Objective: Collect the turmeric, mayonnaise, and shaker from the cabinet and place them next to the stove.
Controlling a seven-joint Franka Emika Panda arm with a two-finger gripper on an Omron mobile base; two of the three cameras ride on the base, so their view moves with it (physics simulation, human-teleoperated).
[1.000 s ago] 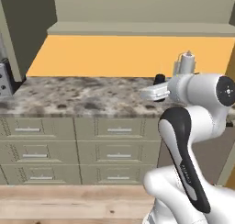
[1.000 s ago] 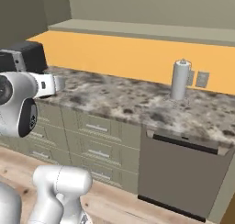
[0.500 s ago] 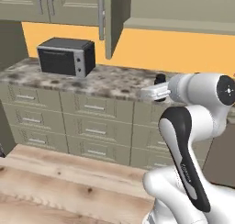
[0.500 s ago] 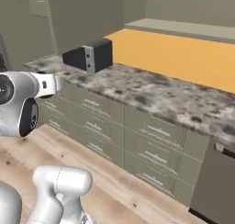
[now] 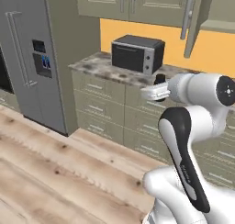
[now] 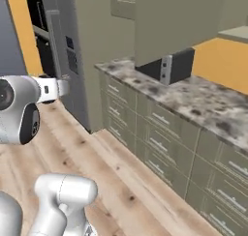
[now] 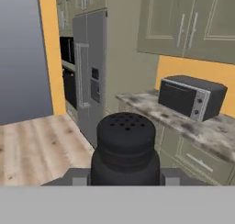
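One item in hand: shaker [image 7: 125, 147], black, perforated dome top, sitting between the jaws, close to the hand camera.
Jaws: pinching the shaker [image 5: 160, 84] low on its body, pressed in on both sides; gripper [image 5: 158, 91] held out level ahead of the arm.
Why held so: upright, top up, probably so nothing is spilling while the base is driving it toward the stove; judging this as the carry step, placing not yet done.
Where: shaker is hanging over the wooden floor [image 5: 55, 172], off the surface [image 5: 105, 64], touching nothing but the jaws.
Surface: microwave [image 5: 137, 53] standing near its left end, by the fridge [image 5: 27, 58].
Writing: none readable; shaker is showing no label, fridge panel too blurred.
Turmeric, mayonnaise, stove: cannot place them.
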